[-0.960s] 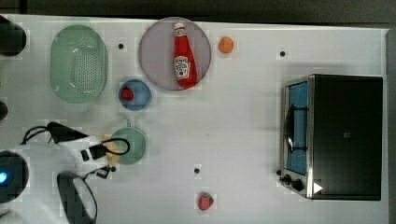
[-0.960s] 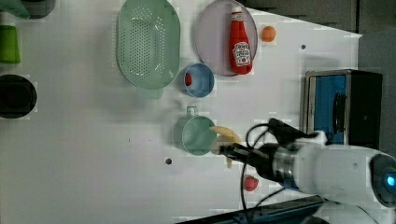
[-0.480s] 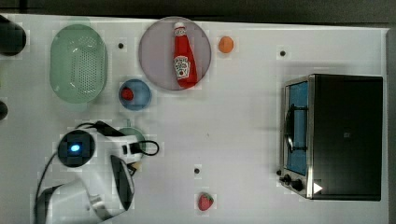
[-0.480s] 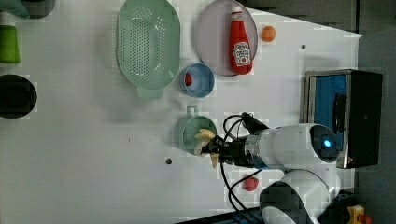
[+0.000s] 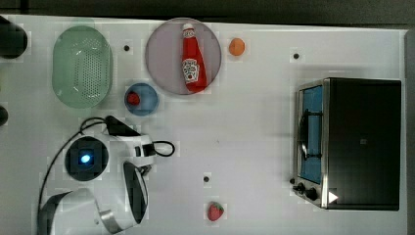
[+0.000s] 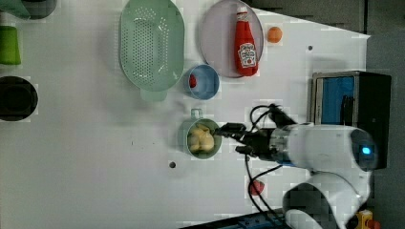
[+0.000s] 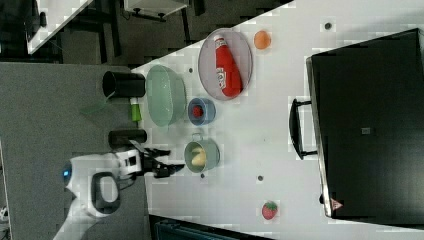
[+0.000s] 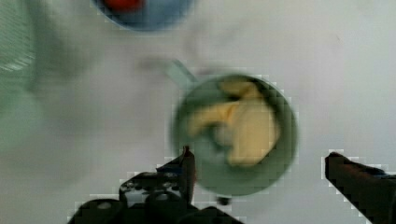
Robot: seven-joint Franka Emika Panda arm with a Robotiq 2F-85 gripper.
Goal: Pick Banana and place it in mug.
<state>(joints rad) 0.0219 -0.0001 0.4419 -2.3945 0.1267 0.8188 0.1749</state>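
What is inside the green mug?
The pale yellow banana lies inside the mug, below its rim, curled against the wall. The open gripper holds nothing. The banana covers much of the mug's floor, so anything beneath it cannot be seen.

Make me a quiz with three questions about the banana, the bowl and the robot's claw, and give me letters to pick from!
1. Where is the banana?
A. inside the mug
B. on the plate
C. in the colander

2. What colour is the bowl with the small red thing in it?
A. yellow
B. blue
C. black

3. What is the claw doing?
A. squeezing the banana
B. holding the ketchup bottle
C. open, with nothing in it

Answers:
1. A, since the left view shows the pale yellow pieces lying inside the teal mug.
2. B, since the round bowl next to the colander is blue in the left view.
3. C, since the wrist view shows its two fingers standing wide apart with only the mug seen between them.
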